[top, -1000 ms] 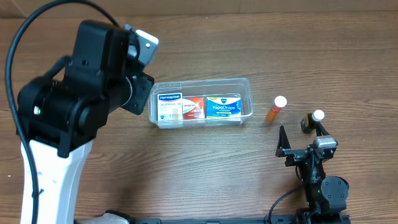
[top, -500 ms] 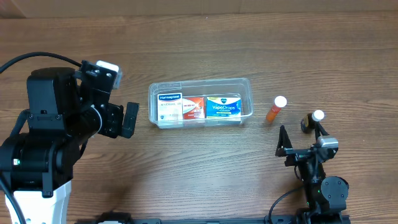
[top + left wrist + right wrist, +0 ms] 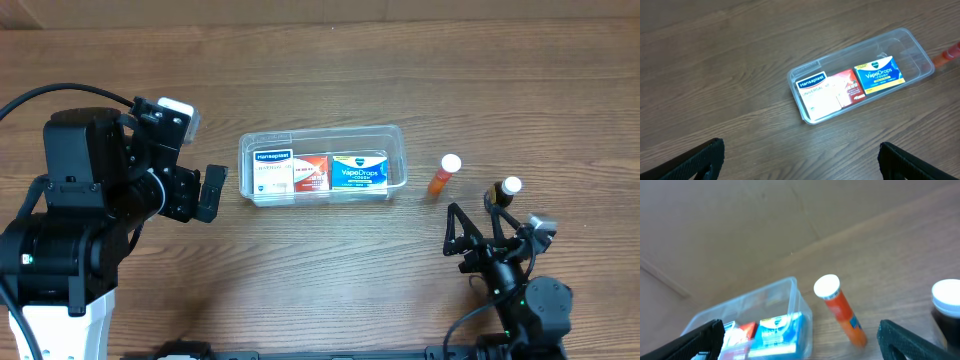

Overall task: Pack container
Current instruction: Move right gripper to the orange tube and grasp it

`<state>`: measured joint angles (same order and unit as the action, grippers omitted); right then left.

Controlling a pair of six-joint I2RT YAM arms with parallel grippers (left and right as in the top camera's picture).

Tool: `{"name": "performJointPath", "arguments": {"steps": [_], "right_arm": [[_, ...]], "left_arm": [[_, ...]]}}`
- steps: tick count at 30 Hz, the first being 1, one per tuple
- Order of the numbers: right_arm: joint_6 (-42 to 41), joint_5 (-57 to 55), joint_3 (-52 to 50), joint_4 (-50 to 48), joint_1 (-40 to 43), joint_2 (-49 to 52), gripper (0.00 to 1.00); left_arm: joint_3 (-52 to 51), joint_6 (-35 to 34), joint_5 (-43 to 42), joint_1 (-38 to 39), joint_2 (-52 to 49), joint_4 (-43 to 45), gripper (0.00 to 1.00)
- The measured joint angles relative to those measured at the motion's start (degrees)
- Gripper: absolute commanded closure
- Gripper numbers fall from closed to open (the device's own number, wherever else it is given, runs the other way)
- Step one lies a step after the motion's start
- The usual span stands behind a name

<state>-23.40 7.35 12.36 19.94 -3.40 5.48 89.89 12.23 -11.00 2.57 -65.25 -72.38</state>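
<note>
The clear container (image 3: 397,160) lies at the table's middle. It holds a white Hansaplast box (image 3: 272,172), a red box (image 3: 311,172) and a blue VapoDrops box (image 3: 359,171). An orange tube (image 3: 443,176) with a white cap lies to its right. A dark bottle (image 3: 506,190) with a white cap stands further right. My left gripper (image 3: 205,195) hangs open left of the container, with nothing in it. My right gripper (image 3: 487,232) is open and empty, just in front of the tube and bottle. In the left wrist view the container (image 3: 918,56) sits far ahead of the spread fingers (image 3: 704,156).
The right wrist view has the container (image 3: 790,294) at lower left, the orange tube (image 3: 842,311) ahead and the dark bottle (image 3: 947,299) at the right edge. Bare wooden table (image 3: 330,270) lies between the two arms.
My left arm has pulled back to the left, away from the container's left end, and its jaws have opened. My right gripper has tilted.
</note>
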Motion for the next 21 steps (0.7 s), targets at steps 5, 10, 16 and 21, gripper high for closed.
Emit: {"name": "performJointPath", "arguments": {"steps": [5,10,16,21], "right_arm": [[5.92,2.16,11.19,4.42,-0.02,14.43,0.0],[7.52,10.19,13.57,-2.95,-0.02,26.18,0.0],[11.45,10.12,13.68,-4.87,-0.02,37.27,0.0],[11.93,3.91,13.7,-13.27,-0.02,51.71,0.0]], "left_arm": [[-0.28,-0.02,-0.09,0.0,-0.02,0.0,0.0],[-0.28,0.0,-0.2,0.0,-0.02,-0.02,0.0],[-0.28,0.0,-0.17,0.0,-0.02,0.0,0.0],[-0.28,0.0,-0.17,0.0,-0.02,0.02,0.0]]}}
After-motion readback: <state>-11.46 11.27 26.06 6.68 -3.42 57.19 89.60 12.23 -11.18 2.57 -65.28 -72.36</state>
